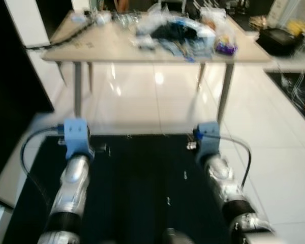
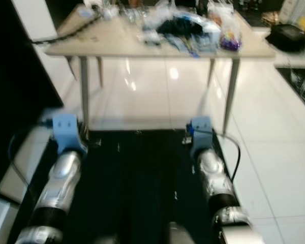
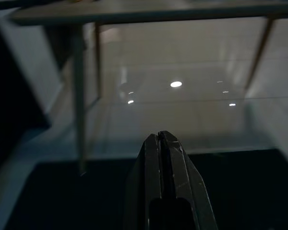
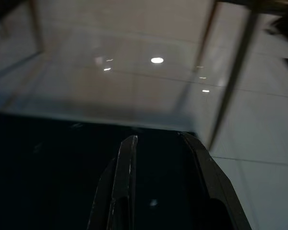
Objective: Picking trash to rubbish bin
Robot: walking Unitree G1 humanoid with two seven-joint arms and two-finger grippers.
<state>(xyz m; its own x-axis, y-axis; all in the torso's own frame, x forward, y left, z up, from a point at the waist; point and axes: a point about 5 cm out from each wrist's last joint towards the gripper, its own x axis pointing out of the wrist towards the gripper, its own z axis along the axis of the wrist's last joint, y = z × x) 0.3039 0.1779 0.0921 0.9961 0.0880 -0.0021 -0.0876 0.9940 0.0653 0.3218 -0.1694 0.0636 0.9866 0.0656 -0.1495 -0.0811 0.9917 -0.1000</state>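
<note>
Two silver, rounded metal forearms with black bands near the elbows ended in pale blue plastic wrist blocks (image 1: 76, 136), the right one (image 1: 207, 136) matching. A thin black cable looped outward from each blue block and back along its arm. The left gripper (image 3: 165, 143) had smooth, tapered black fingers; the right gripper (image 4: 159, 143) had the same.
</note>
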